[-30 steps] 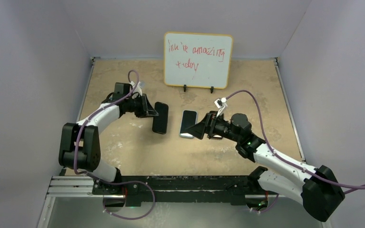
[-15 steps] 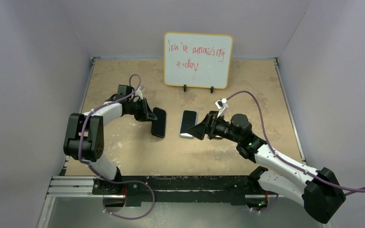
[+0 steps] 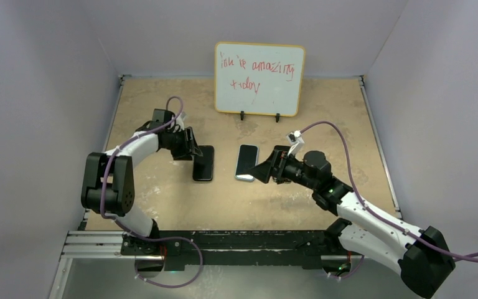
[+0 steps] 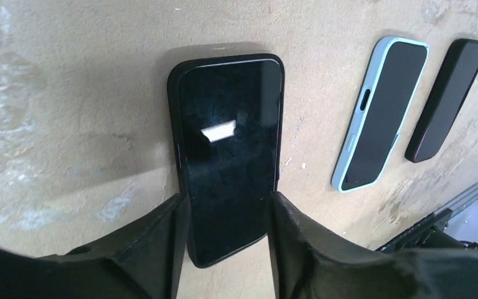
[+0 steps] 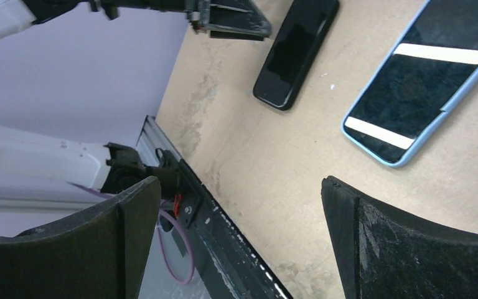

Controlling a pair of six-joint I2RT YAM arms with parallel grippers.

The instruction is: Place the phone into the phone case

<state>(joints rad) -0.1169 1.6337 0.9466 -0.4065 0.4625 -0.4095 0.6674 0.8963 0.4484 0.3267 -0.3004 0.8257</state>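
The tabletop (image 3: 162, 199) carries three slabs. In the upper right of the left wrist view, the light blue phone case (image 4: 357, 128) shows a glossy dark interior; whether it is empty is unclear. The reddish-rimmed phone (image 4: 446, 99) lies just right of it, untouched. The left end effector (image 4: 227, 205) is opening above an all-black phone (image 4: 227, 143), so the wrong one may get cased. The right end effector (image 5: 236, 187) gapes wide and empty.

Desk (image 3: 162, 205): tan, mottled with pale patches. Phone case (image 4: 349, 144): light blue rim, glossy dark inside. Handset (image 4: 227, 156): black throughout. Phone (image 4: 448, 99): dark, one end seemingly reddish-purple. Whiteboard (image 3: 259, 78): white, yellow frame, red handwriting.
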